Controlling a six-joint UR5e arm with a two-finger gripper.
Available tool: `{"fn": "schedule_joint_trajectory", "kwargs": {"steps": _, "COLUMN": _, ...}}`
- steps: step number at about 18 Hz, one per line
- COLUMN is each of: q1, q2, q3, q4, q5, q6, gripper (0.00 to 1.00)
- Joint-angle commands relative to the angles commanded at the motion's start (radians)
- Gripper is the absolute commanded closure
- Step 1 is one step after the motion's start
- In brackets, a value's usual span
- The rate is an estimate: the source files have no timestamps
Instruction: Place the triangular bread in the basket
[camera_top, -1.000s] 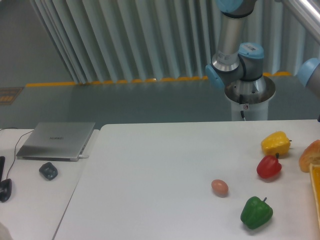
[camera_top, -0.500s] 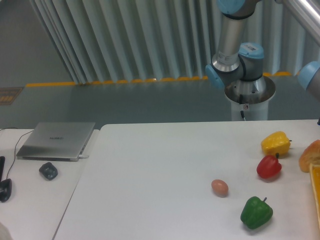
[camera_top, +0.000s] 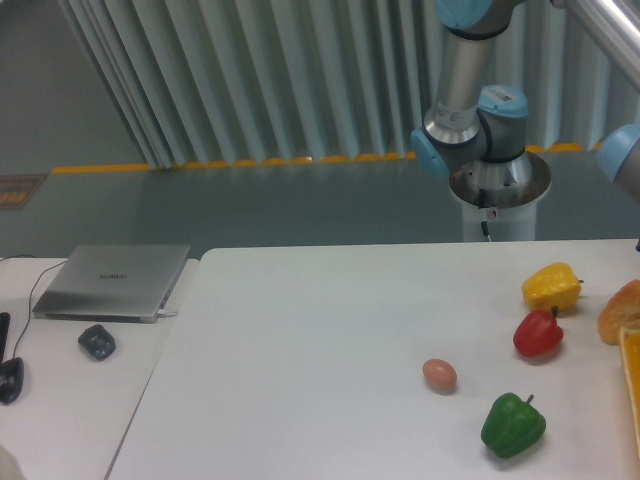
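I see the bread (camera_top: 624, 310) at the table's (camera_top: 320, 340) right edge, touching the basket (camera_top: 631, 385) rim. The end effector is out of view; I cannot tell its state.

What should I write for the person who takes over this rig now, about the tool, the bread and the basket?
Tool: outside the camera view, so its state cannot be told.
Triangular bread: lying on the table at the right edge of the picture, partly cut off, just behind the basket rim.
Basket: only its orange-yellow rim shows, at the right edge.
Done: nothing visible; the bread is not in the basket.
Left: grasp the bread, place it in the basket.
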Motion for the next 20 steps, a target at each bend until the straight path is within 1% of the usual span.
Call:
{"fn": "schedule_joint_trajectory", "kwargs": {"steps": 1, "q1": -0.002, "q2": 0.0, "q3": 0.0, "q4": 0.0, "q5": 0.0, "q6": -0.002, "gripper": 0.34}}
{"fn": "schedule_joint_trajectory", "kwargs": {"steps": 2, "q1": 0.0, "q2": 0.0, "q3": 0.002, "q4": 0.0, "q5": 0.003, "q6": -0.002, "gripper": 0.5}}
{"fn": "schedule_joint_trajectory", "kwargs": {"steps": 3, "q1": 0.0, "q2": 0.0, "q3": 0.0, "q4": 0.0, "q5": 0.003, "q6": -0.003, "gripper": 0.54}}
{"fn": "schedule_joint_trajectory", "kwargs": {"steps": 4, "q1": 0.0, "q2": 0.0, "q3": 0.002, "q4": 0.0, "q5": 0.003, "q6": -0.006, "gripper": 0.64}}
{"fn": "schedule_joint_trajectory", "kwargs": {"steps": 5, "q1": 0.0, "q2": 0.0, "q3": 0.002, "q4": 0.0, "q5": 0.005, "q6": -0.006, "gripper": 0.7}}
{"fn": "schedule_joint_trajectory", "kwargs": {"steps": 6, "q1": 0.0, "q2": 0.0, "q3": 0.003, "q4": 0.0, "q5": 0.005, "q6": -0.006, "gripper": 0.71}}
{"fn": "schedule_joint_trajectory", "kwargs": {"steps": 7, "q1": 0.0, "q2": 0.0, "q3": 0.003, "q4": 0.0, "q5": 0.005, "q6": -0.008, "gripper": 0.75}}
{"fn": "schedule_joint_trajectory", "kwargs": {"steps": 8, "q1": 0.0, "q2": 0.0, "q3": 0.002, "q4": 0.0, "q5": 0.008, "q6": -0.008, "gripper": 0.9}}
{"fn": "schedule_joint_trajectory", "kwargs": {"steps": 9, "q1": 0.0, "q2": 0.0, "q3": 0.003, "q4": 0.002, "q5": 0.008, "q6": -0.009, "gripper": 0.96}}
{"fn": "schedule_joint_trajectory", "kwargs": {"steps": 10, "q1": 0.0, "q2": 0.0, "q3": 0.003, "q4": 0.0, "q5": 0.008, "q6": -0.008, "gripper": 1.0}}
{"fn": "schedule_joint_trajectory", "kwargs": {"steps": 15, "q1": 0.008, "q2": 0.002, "q3": 0.011, "q4": 0.0, "q5": 0.011, "q6": -0.006, "gripper": 1.0}}
{"fn": "schedule_joint_trajectory", "kwargs": {"steps": 17, "q1": 0.008, "q2": 0.006, "q3": 0.041, "q4": -0.015, "q5": 0.017, "q6": -0.005, "gripper": 1.0}}
{"fn": "schedule_joint_trajectory", "kwargs": {"steps": 19, "q1": 0.008, "q2": 0.026, "q3": 0.058, "q4": -0.024, "q5": 0.018, "q6": -0.002, "gripper": 1.0}}
{"fn": "schedule_joint_trajectory", "kwargs": {"steps": 20, "q1": 0.008, "q2": 0.035, "q3": 0.075, "q4": -0.044, "q5": 0.017, "q6": 0.003, "gripper": 1.0}}
